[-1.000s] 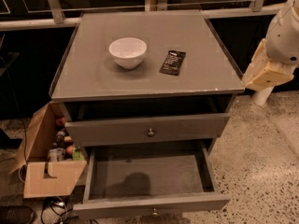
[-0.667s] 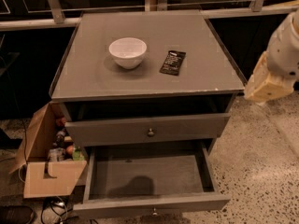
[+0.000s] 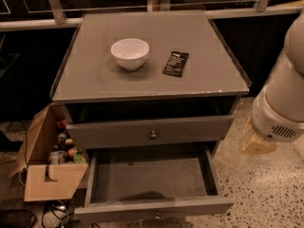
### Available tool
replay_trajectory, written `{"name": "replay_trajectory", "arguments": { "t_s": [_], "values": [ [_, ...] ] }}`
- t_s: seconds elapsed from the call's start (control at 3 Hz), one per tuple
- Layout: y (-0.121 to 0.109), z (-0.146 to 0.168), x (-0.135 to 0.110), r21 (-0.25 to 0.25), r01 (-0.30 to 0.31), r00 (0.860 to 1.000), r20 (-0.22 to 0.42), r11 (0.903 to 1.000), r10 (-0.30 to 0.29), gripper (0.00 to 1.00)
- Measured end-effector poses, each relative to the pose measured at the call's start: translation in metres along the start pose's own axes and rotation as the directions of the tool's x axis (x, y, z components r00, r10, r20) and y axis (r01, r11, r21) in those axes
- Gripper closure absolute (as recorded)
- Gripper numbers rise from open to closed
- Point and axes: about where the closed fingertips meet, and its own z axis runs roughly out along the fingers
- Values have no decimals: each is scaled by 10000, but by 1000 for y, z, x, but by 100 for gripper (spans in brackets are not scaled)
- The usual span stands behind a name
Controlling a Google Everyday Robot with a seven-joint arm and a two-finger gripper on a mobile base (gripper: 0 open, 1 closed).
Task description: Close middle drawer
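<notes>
The middle drawer (image 3: 152,207) stands pulled well out of the cabinet (image 3: 204,82), grey floor showing, beneath a slightly open upper drawer (image 3: 114,134), while the gripper (image 3: 258,144) hangs to the cabinet's right, clear of both drawers, its state impossible to tell.

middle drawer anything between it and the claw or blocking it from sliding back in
Nothing visible. The claw hangs right of the cabinet, above bare floor, apart from the middle drawer. Its inside is empty; the box sits left, beside it.
</notes>
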Motion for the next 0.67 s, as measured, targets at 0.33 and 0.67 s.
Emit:
{"name": "replay_trajectory", "arguments": {
  "t_s": [0.33,0.67],
  "values": [
    [7,8,4,-190,8,9999,-126,9998,-10,100],
    [7,8,4,-190,8,9999,-126,9998,-10,100]
  ]
}}
